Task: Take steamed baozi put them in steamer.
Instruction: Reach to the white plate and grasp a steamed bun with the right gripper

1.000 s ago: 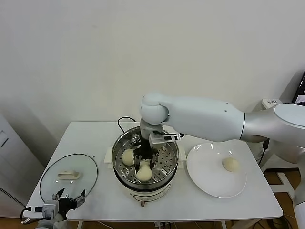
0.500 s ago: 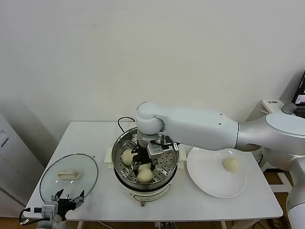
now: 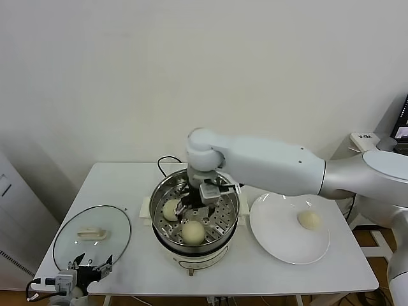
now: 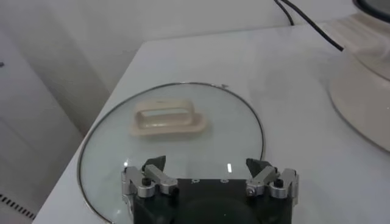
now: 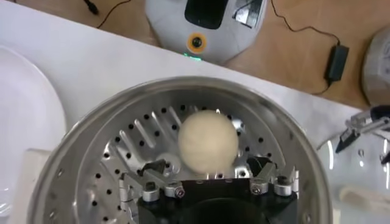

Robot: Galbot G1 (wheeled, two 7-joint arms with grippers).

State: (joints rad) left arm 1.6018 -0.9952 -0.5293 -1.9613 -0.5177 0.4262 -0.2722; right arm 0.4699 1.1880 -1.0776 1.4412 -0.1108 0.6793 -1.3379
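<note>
The steamer (image 3: 157, 199) stands mid-table, and two baozi lie on its perforated tray: one at the left (image 3: 171, 209) and one at the front (image 3: 192, 232). My right gripper (image 3: 199, 204) hangs open inside the pot just behind the front bun. In the right wrist view that baozi (image 5: 208, 140) rests on the tray just beyond the right gripper (image 5: 209, 165), and neither fingertip touches it. The gripper hides part of the tray. Another baozi (image 3: 309, 220) sits on the white plate (image 3: 280, 245). My left gripper (image 3: 89, 262) is parked, open and empty, at the front left.
A glass lid (image 3: 64, 245) with a white handle (image 3: 91, 233) lies flat at the table's left, under the left gripper (image 4: 210, 167). The steamer's black cord (image 3: 167, 159) runs off behind the pot. The plate lies close to the steamer's right side.
The right gripper's jaws have spread apart, leaving the front baozi lying free on the tray, and the gripper has shifted slightly. The left arm has not moved.
</note>
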